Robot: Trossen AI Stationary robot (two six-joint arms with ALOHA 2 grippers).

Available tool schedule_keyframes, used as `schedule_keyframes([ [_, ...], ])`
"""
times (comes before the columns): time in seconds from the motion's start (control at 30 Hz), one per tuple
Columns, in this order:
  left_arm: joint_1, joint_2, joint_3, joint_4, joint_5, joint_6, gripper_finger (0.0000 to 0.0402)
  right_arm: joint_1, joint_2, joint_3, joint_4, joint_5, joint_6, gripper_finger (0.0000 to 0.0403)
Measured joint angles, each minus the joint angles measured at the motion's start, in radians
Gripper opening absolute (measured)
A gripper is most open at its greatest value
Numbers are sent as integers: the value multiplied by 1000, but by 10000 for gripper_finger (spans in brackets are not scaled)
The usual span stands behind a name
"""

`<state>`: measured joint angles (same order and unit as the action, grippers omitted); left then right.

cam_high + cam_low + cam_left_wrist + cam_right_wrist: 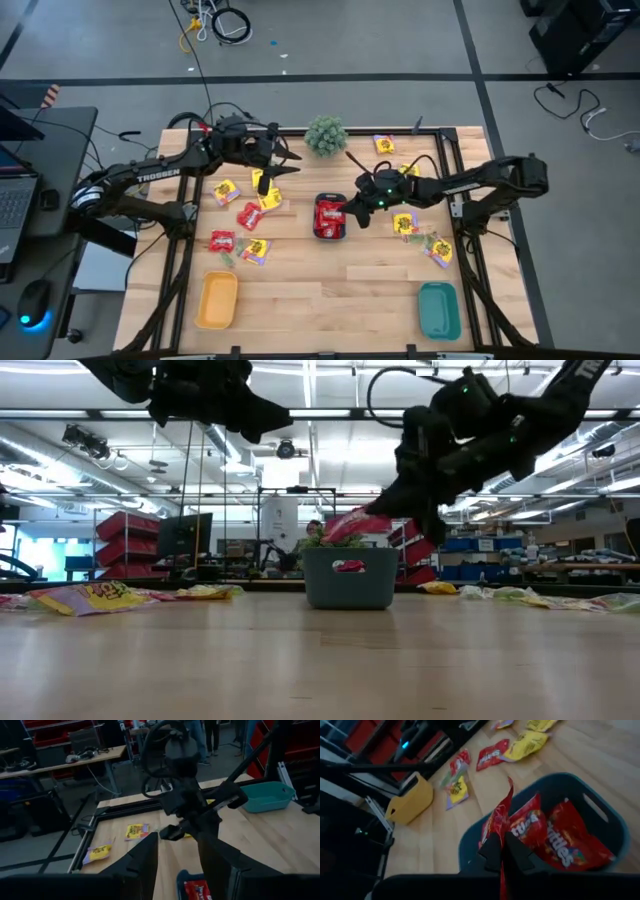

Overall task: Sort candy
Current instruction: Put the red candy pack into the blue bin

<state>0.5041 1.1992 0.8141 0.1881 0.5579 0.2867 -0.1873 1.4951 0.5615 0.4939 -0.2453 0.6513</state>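
Note:
A dark blue-grey bin (330, 232) stands mid-table with red candy packets (560, 840) inside. My right gripper (349, 209) hovers over it, shut on another red packet (355, 525). Loose red packets (250, 215) and yellow packets (227, 191) lie flat on the wood left of the bin, and more yellow ones (404, 224) lie to its right. My left gripper (288, 166) hangs open above the table's far left part, with nothing between its fingers (150, 860). My right gripper pinches a red packet between its two fingers by one edge (503, 836). The fingers slant down toward the bin from the table's right. The packet stands edge-on and sticks out past the fingertips, over the bin's opening (350, 552), clear of the table.
A yellow tray (217, 300) sits near the front left and a teal tray (438, 310) near the front right. A spiky green plant ball (326, 135) stands at the far edge. Bare wood lies between the two trays.

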Motion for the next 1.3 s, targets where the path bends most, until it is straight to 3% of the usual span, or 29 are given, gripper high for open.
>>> schedule_keyframes([
  [0.33, 0, 0, -2, -12, -6, 1, 143, -11, 101, 1, 5, 43, 12, 12],
  [0.73, 0, -12, -1, -49, -23, 2, 143, -11, 46, 14, -20, 87, -6, 161],
  [0.83, 0, -15, -1, -58, -26, 2, 143, -5, 22, 14, -30, 93, -42, 177],
  [0.97, 0, -18, -1, -79, -26, 24, 143, 24, -1, 36, -86, 132, -108, 140],
  [1.17, 0, -18, -1, -116, -27, 27, 142, 87, 42, 150, -245, 224, -257, 18],
  [1.3, 0, -28, -1, -111, -28, 33, 137, 110, 104, 201, -238, 226, -329, 12],
])
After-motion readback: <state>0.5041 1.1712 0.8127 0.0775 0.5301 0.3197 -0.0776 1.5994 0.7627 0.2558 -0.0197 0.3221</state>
